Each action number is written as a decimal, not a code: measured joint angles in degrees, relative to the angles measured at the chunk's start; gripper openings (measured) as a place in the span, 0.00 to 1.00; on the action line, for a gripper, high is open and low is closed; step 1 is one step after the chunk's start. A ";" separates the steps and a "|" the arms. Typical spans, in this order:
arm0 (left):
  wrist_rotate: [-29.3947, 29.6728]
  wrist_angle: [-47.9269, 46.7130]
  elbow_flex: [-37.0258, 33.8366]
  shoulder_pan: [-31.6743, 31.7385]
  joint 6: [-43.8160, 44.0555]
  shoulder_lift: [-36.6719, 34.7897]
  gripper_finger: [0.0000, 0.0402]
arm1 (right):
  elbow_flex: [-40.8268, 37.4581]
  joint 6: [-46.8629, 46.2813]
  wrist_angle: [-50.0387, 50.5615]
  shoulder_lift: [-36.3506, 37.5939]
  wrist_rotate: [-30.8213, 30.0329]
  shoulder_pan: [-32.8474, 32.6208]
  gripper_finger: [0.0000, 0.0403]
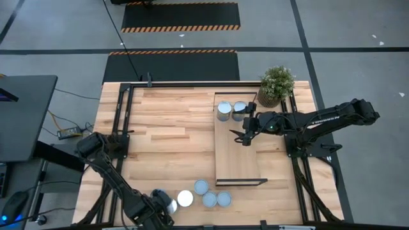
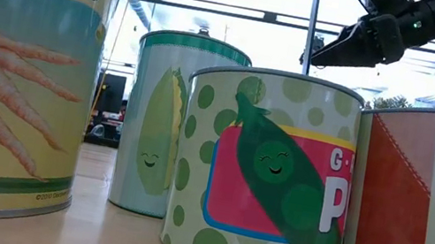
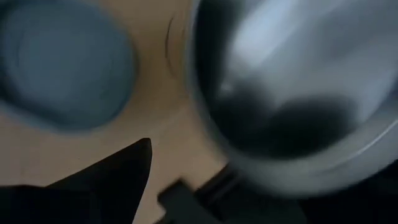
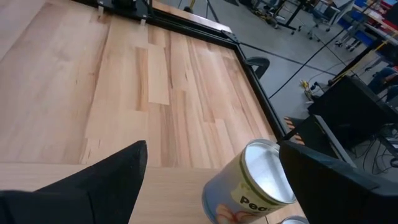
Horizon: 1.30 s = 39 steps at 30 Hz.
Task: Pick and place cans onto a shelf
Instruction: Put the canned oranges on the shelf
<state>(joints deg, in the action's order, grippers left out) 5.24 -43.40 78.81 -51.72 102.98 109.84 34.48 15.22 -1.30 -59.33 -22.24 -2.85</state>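
Note:
Several cans stand upright near the table's front edge (image 1: 209,199); up close they show carrot (image 2: 10,76), corn (image 2: 172,123) and pea (image 2: 266,176) labels. Two more cans (image 1: 224,112) stand on the far end of the shelf (image 1: 239,153), a light-wood board at the table's right. My left gripper (image 1: 165,206) is open, pointing down just over the leftmost can (image 3: 292,81). One finger (image 3: 118,177) shows beside it; the other is hidden. My right gripper (image 1: 246,135) hangs open above the shelf, just near-side of the two cans (image 4: 252,180).
A potted green plant (image 1: 276,85) stands at the table's far right corner, behind the shelf's cans. A dark metal frame (image 1: 124,121) runs along the table's left and far edges. Bare planks (image 1: 172,134) fill the middle and left of the table.

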 joint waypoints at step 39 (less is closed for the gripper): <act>9.22 -3.24 0.00 8.55 -20.44 -0.02 0.77 | 0.00 -1.72 0.62 -0.02 1.46 0.00 0.93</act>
<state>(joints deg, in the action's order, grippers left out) 14.46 -46.64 78.81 -43.18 82.54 109.82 34.48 13.50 -0.69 -59.35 -20.78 -2.85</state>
